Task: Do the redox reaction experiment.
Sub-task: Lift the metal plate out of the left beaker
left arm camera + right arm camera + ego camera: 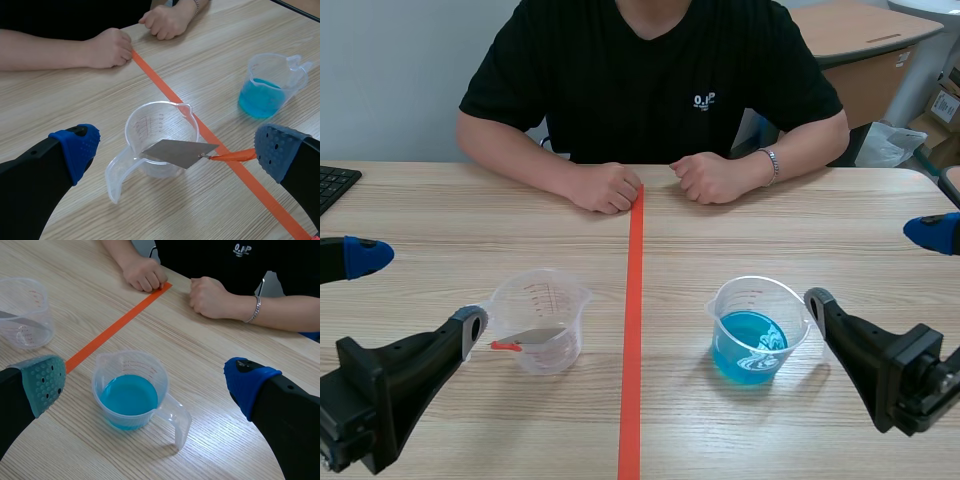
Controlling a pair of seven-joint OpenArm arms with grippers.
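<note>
The left pincer (pixel 417 290) and right pincer (pixel 873 266) both hang released. The left frames a clear beaker (pixel 160 130) with a metal sheet (pixel 177 151) across its rim, the right a beaker of blue liquid (pixel 131 390). The left should probably pinch the sheet's orange-red handle (pixel 235 155) squarely, without tipping the beaker. Beyond, a person's fists (pixel 610 187) rest on the tabletop (pixel 800 230).

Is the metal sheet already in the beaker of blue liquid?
No, the metal sheet rests on the empty beaker, apart from the blue-liquid beaker.
</note>
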